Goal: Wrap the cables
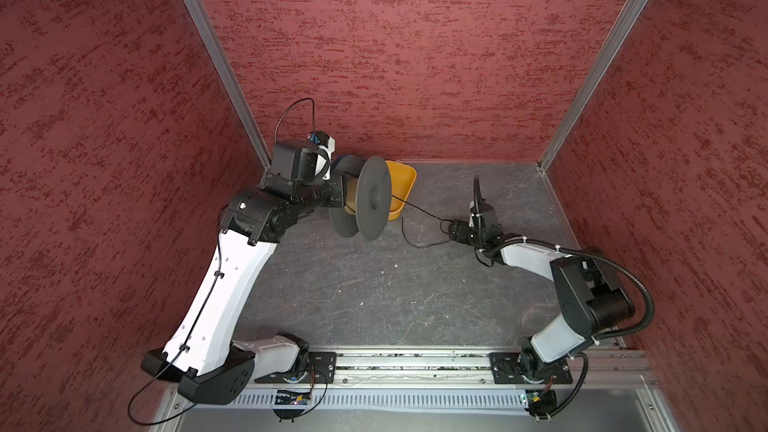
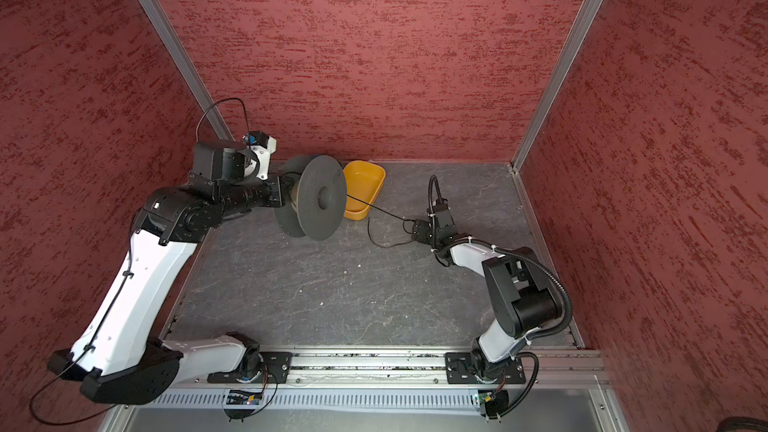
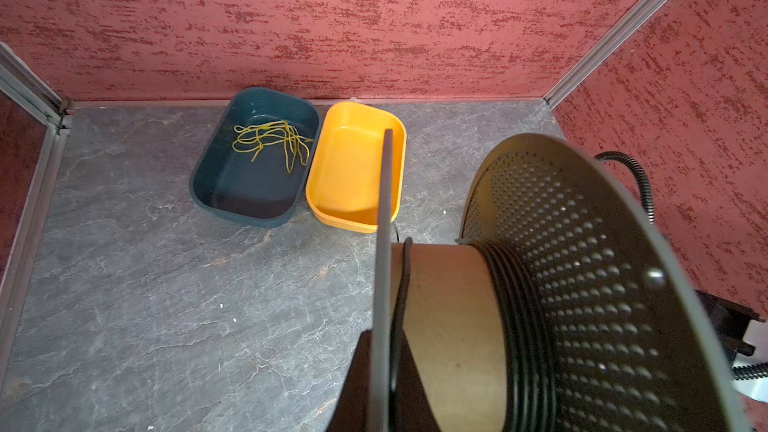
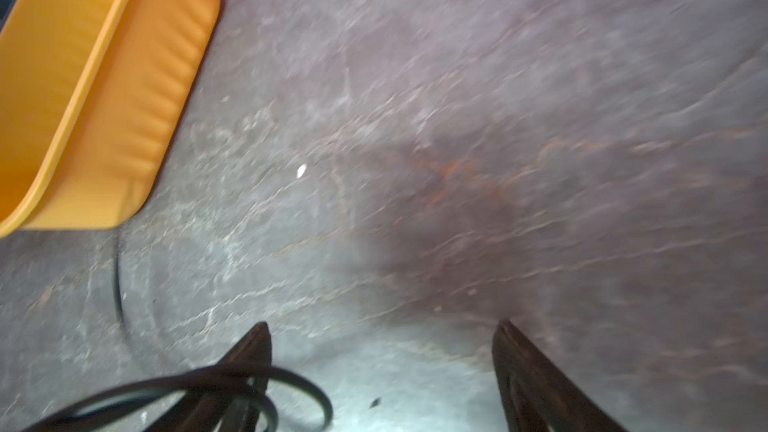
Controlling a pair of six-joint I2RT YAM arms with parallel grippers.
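**Black cable strung from spool to open right gripper**

The left gripper (image 1: 345,193) pinches one flange of a black perforated spool (image 1: 376,201), fingers pressed together on the thin rim, and holds it on edge high above the grey table (image 1: 374,284). In the left wrist view, several turns of the black cable (image 3: 519,326) sit side by side on the cardboard core against the far flange, and a single turn lies by the gripped one. In both top views, the cable runs in a straight line from the spool to the right gripper (image 1: 451,228), with a slack loop on the table just beside it. The right wrist view, though blurred, shows that gripper's fingers (image 4: 532,376) spread wide over bare table, with cable looped around one of them. A yellow tray (image 1: 409,176) stands behind the spool. Next to it is a dark tray (image 3: 249,193) holding yellow-green strands (image 3: 270,139)
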